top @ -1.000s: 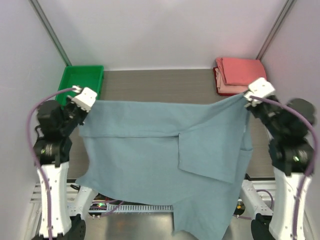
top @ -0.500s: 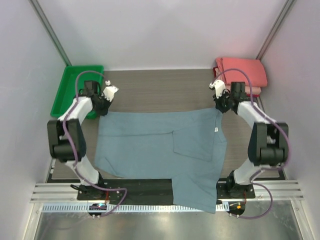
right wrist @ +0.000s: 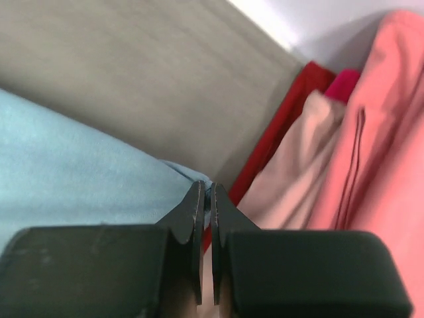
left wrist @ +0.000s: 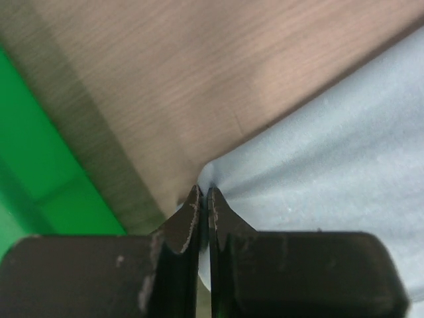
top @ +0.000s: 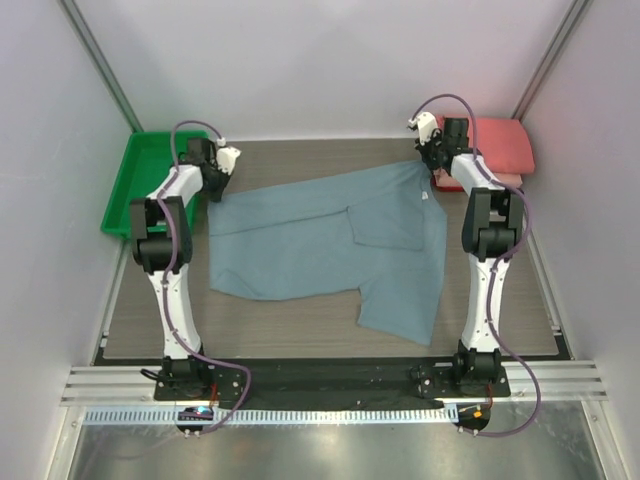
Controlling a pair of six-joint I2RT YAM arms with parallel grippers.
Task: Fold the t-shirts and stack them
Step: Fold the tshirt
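Note:
A dusty blue-grey t-shirt lies spread on the wooden table, with one flap folded over its right half and a small white label near its right edge. My left gripper is shut on the shirt's far left corner, low at the table; in the left wrist view the fingertips pinch that cloth. My right gripper is shut on the far right corner, and the right wrist view shows the blue cloth clamped at the gripper. Folded coral-red and pink t-shirts are stacked at the far right, just beside the right gripper.
A green plastic tray sits at the far left corner, close beside the left gripper. White walls enclose the table on three sides. The shirt's lower right part reaches toward the near edge of the table.
Both arms have swung away from the camera to the far part of the table, carrying the shirt's corners. The shirt, hanging stretched before, now lies flat on the table.

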